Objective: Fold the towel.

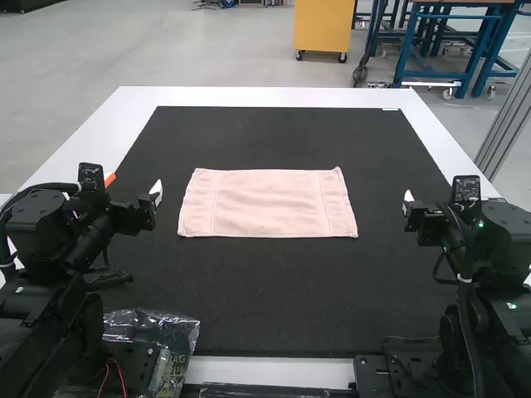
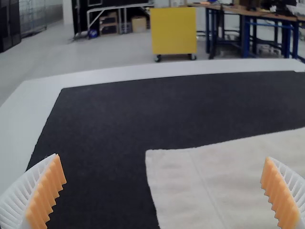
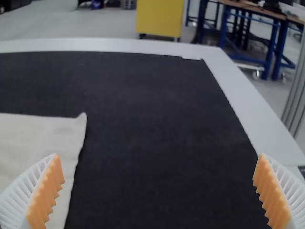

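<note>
The towel [image 1: 267,203] lies flat near the middle of the black mat [image 1: 274,290], perhaps folded once already, though its layers are hard to tell; folding seems left to do. Left gripper [image 2: 162,156] and right gripper [image 3: 159,155], toward the mat's opposite sides, are empty, fingers wide apart.

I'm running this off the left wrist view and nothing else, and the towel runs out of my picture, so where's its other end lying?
Observer: The towel has its right end on the dark mat, to the left of the right arm.
Operator: And is that arm ready to grasp, or closed up?
Observer: The right gripper is open, its two fingers wide apart.
Operator: Anything loose down by my own arm?
Observer: Yes, a clear plastic bag lies by the base of the left arm.
</note>
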Motion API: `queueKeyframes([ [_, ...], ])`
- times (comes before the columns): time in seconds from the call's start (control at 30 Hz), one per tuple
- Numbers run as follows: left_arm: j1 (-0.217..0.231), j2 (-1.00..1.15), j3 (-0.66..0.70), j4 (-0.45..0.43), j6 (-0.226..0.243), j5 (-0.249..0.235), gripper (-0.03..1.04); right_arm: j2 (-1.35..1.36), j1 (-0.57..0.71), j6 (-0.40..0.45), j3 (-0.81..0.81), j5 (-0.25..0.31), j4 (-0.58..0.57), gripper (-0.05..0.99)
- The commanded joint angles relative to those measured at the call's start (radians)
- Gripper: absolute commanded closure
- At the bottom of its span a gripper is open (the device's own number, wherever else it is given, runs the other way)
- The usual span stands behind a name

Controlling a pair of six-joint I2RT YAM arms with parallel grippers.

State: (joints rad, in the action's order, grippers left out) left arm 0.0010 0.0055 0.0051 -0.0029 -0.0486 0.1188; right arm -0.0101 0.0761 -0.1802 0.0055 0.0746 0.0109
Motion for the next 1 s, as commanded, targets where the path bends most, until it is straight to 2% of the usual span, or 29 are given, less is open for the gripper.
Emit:
queueKeyframes([
  [0.0, 0.010, -0.006, -0.007, 0.007, 0.009, -0.013, 0.04, 0.010, -0.004, -0.008, -0.006, -0.010, 0.003, 0.02],
  [0.87, 0.008, -0.006, -0.007, 0.006, 0.009, -0.013, 0.04, 0.010, -0.004, -0.008, -0.006, -0.010, 0.001, 0.02],
  [0.97, 0.008, -0.006, -0.007, 0.006, 0.009, -0.013, 0.04, 0.010, -0.002, -0.008, -0.006, -0.038, 0.001, 0.02],
])
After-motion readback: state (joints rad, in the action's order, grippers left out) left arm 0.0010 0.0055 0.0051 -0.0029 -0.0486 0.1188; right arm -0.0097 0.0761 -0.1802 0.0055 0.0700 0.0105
